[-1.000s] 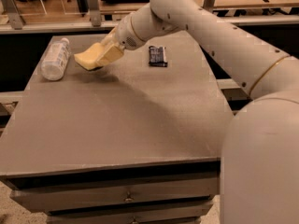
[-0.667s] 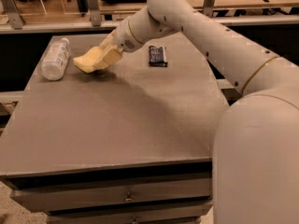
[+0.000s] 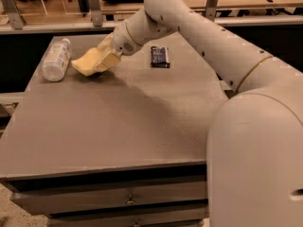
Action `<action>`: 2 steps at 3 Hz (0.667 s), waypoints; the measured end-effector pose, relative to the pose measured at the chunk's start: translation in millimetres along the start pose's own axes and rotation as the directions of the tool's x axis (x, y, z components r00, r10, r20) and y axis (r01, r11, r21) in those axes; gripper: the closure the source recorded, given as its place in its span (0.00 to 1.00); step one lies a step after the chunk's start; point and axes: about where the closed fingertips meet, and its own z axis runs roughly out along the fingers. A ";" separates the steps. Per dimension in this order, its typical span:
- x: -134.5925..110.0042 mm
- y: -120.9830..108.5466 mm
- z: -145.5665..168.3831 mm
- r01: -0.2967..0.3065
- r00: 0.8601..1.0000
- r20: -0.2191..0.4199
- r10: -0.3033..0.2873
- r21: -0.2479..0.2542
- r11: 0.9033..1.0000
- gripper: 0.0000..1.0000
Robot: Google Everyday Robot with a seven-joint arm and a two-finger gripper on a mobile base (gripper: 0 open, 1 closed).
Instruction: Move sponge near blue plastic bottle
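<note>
Three things sit toward the far end of the grey worktop point(image 3: 123, 126), and we read them from left to right. The blue plastic bottle point(image 3: 56, 60) lies on its side near the far left corner, its white cap pointing away from us and its clear body showing a pale label. Just beside it, to the right, is the pale yellow sponge point(image 3: 89, 64), tilted with its left end low and its right end raised. We cannot tell whether that low edge touches the surface, though a shadow sits directly beneath it. The pincer point(image 3: 108, 56) is opening at the raised right end of the sponge, just above the worktop. A narrow gap separates sponge and bottle; they do not touch. Further right, well apart from both, a small dark packet point(image 3: 160, 56) lies flat. The white arm point(image 3: 199, 37) reaches in from the near right, crossing above the packet. Below the front edge we see drawer fronts point(image 3: 128, 200).
</note>
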 end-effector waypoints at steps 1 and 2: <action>-6.3 5.7 9.0 0.019 1.000 0.014 -0.018 -0.045 0.999 0.06; -11.6 9.4 15.0 0.034 0.999 0.033 -0.031 -0.081 0.996 0.00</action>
